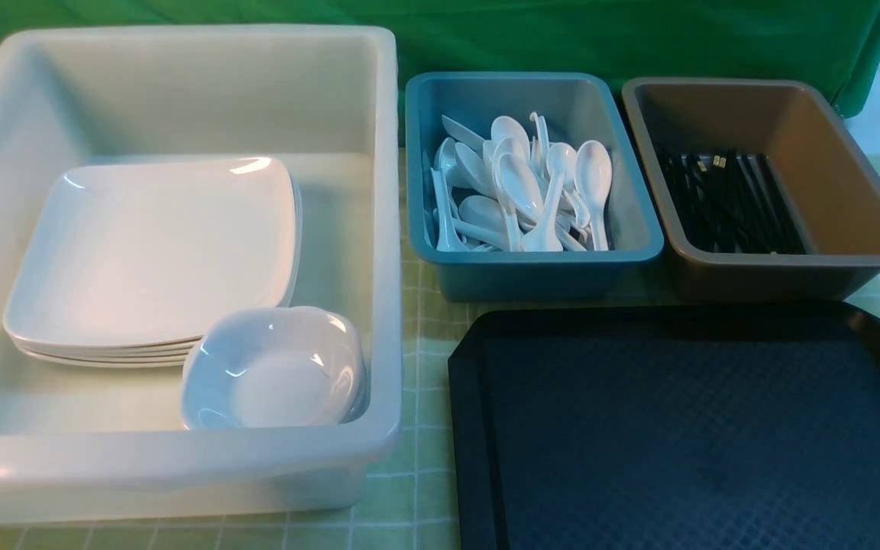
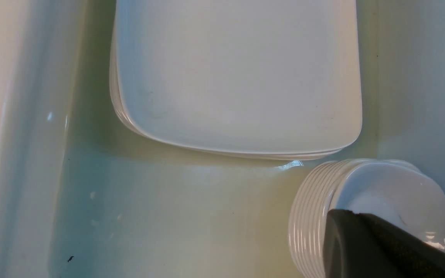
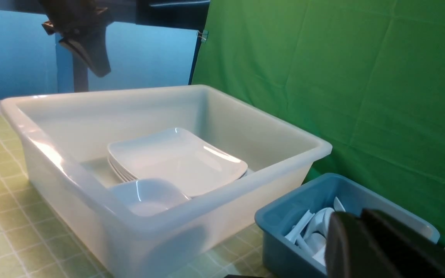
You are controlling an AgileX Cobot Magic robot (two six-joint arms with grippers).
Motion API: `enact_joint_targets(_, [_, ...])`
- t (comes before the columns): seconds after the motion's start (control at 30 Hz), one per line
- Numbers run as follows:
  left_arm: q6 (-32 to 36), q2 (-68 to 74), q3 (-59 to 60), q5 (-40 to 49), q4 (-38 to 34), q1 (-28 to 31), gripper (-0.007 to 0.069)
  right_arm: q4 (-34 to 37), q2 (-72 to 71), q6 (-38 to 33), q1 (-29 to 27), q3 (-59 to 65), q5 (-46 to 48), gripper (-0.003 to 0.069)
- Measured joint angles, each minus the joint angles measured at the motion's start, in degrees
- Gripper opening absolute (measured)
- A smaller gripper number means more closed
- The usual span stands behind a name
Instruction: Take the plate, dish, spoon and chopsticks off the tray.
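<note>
In the front view, the big white tub (image 1: 379, 229) stood at the left on a pale green checked cloth (image 1: 425, 489). Inside it lay the plate (image 1: 153, 248), flat and face up on top of a stack of like plates, its sides roughly square to the tub walls. Just in front of the stack's right corner sat the dish (image 1: 276, 367), upright; the left wrist view showed it as the top of a nested pile (image 2: 311, 216). Next came the teal bin (image 1: 440, 260), filled with white spoons; the spoon (image 1: 593, 183) could not be told from its fellows, most of which lay with handles toward the robot and bowls toward the back. Right of that stood the brown bin (image 1: 837, 229), where the chopsticks (image 1: 730, 202) lay bundled, long axes running front to back, slanting slightly. In front of both bins lay the tray (image 1: 684, 435), with nothing on the part that showed. A green cloth backdrop (image 1: 638, 38) closed off the rear; the right wrist view showed a blue wall (image 3: 149, 58) beyond the tub.

The left gripper (image 2: 365, 220) hung by the tub's left side, fingers pressed together and holding nothing. The right gripper (image 3: 361, 227) hovered near the teal bin, fingers likewise closed and empty.
</note>
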Motion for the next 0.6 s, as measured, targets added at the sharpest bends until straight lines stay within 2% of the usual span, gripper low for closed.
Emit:
enact_joint_targets(0.47, [0.0,0.0,0.0,0.0,0.0,0.0,-0.0001,0.6,-0.4,0.1,0.0,1.2,-0.7,0.0060])
enact_joint_targets(0.6, [0.0,0.0,0.0,-0.1,-0.2,0.0,-0.0001,1.9,-1.2,0.1,-1.5,4.1,-2.8,0.0071])
